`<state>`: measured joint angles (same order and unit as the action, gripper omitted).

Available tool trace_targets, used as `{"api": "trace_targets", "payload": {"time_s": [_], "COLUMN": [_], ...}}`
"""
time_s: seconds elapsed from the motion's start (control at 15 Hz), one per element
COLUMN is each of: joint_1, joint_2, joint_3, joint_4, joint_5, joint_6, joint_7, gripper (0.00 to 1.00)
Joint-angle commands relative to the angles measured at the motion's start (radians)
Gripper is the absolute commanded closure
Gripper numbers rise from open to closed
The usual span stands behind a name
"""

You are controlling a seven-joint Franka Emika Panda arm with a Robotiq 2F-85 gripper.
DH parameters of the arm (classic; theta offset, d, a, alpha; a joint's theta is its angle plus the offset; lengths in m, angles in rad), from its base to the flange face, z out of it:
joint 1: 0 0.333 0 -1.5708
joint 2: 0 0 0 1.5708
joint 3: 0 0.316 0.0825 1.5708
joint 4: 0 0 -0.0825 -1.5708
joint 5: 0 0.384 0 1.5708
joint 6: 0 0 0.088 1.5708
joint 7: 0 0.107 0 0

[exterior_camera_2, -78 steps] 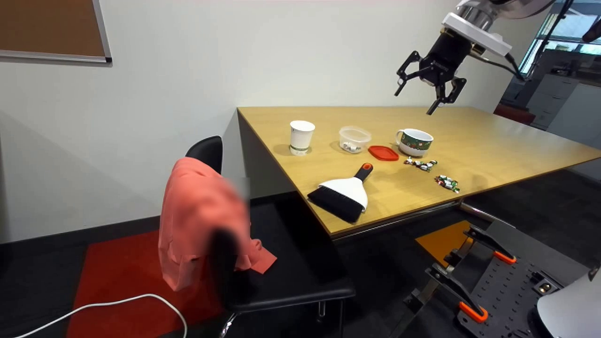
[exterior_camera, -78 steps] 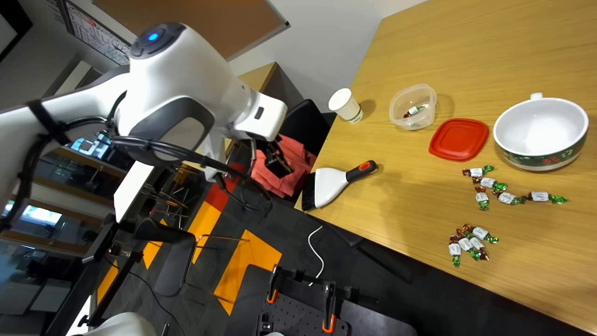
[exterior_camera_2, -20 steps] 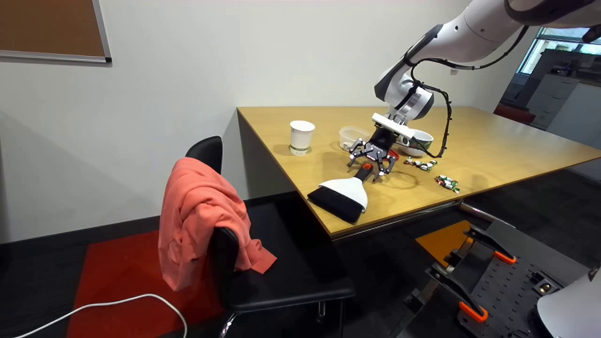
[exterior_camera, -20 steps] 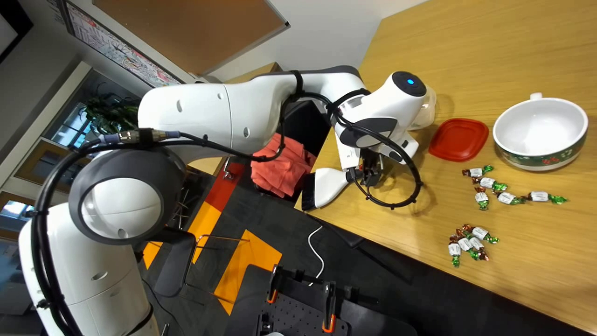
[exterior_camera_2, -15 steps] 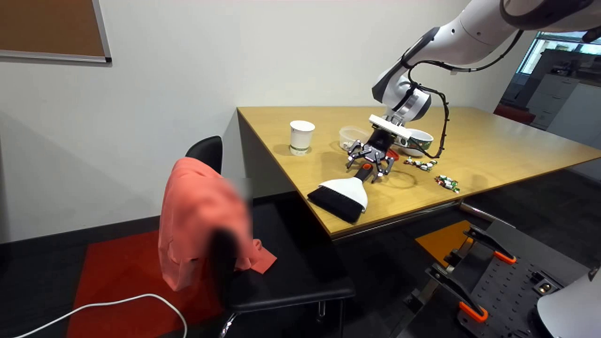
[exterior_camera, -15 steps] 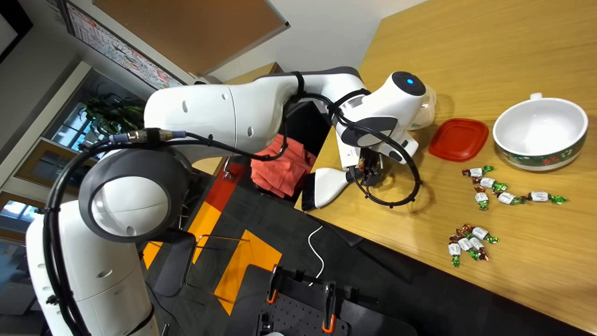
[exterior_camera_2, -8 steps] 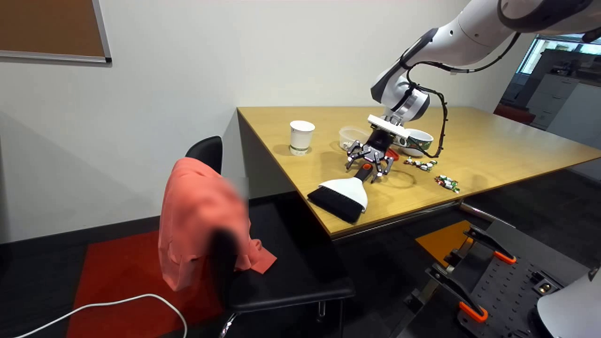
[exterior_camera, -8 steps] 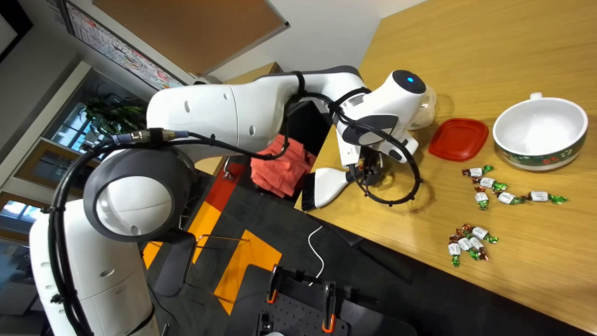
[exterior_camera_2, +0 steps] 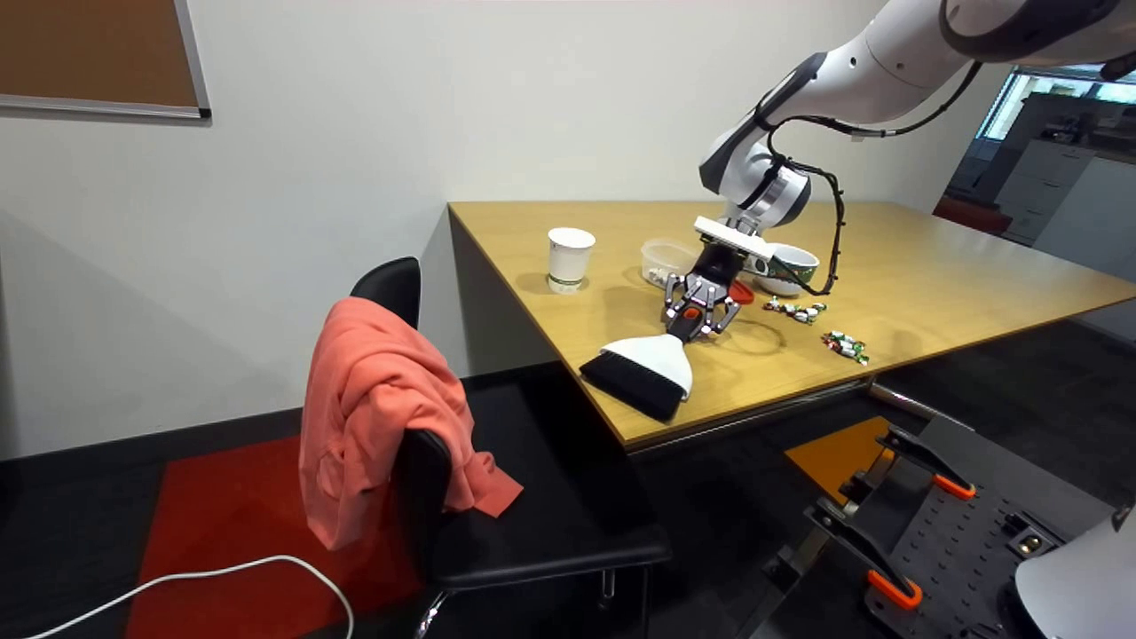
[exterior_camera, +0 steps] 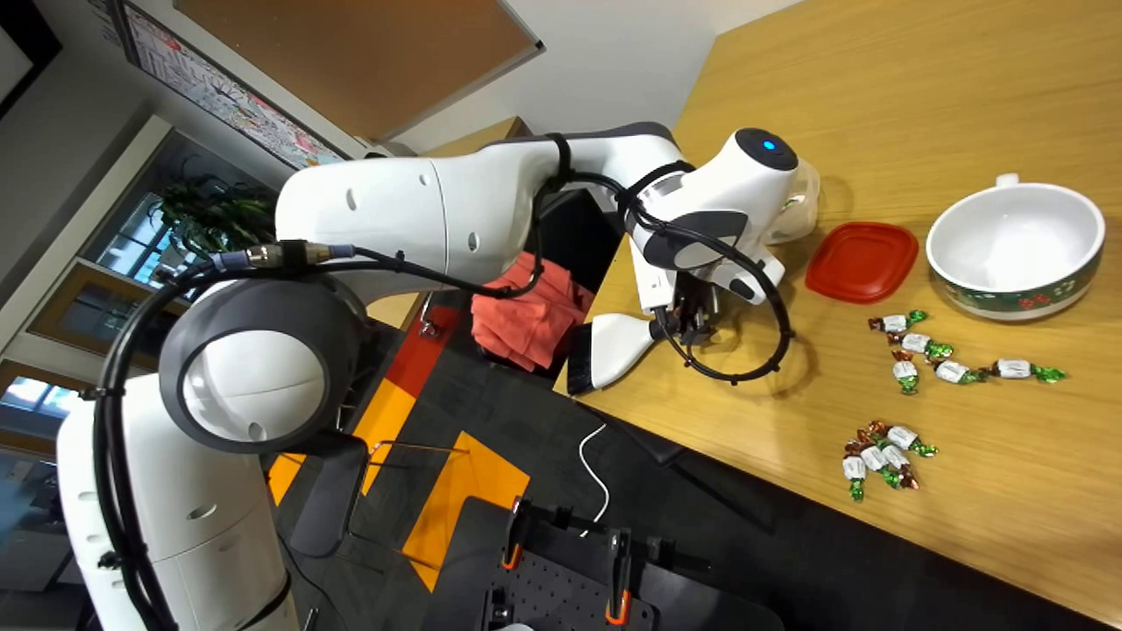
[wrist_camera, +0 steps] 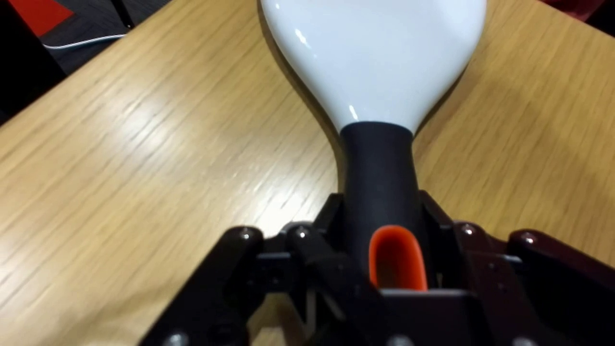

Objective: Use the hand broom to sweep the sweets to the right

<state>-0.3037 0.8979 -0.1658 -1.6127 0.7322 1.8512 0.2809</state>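
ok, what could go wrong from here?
The gripper holds only the handle; the broom head beyond may droop or twist when lifted.
One cluster of sweets lies near the edge of the table; sweeping could knock some off.
Another cluster sits near the mug, which the broom head might bump.

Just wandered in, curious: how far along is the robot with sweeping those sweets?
Looks done: the fingers are closed on the handle of the hand broom. In hand, probably: the lift; it seems to rest on the table. Left: the sweeping; loose sweets lie in two groups, away from the bristles.
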Motion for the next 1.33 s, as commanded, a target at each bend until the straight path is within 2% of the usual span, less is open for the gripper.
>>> {"api": "trace_targets", "payload": {"time_s": [0.0,0.53,0.93,1.27], "joint_1": [0.016,0.046,0.038,0.010], "joint_2": [-0.007,-0.213,-0.376,-0.476], "joint_3": [-0.002,-0.048,-0.099,-0.146], "joint_4": [0.006,-0.148,-0.245,-0.341], "joint_5": [-0.014,-0.018,-0.051,-0.071], "joint_6": [0.004,0.086,0.087,0.145], "joint_7": [0.041,0.079,0.131,0.126], "gripper": [0.86,0.86,0.86,0.86]}}
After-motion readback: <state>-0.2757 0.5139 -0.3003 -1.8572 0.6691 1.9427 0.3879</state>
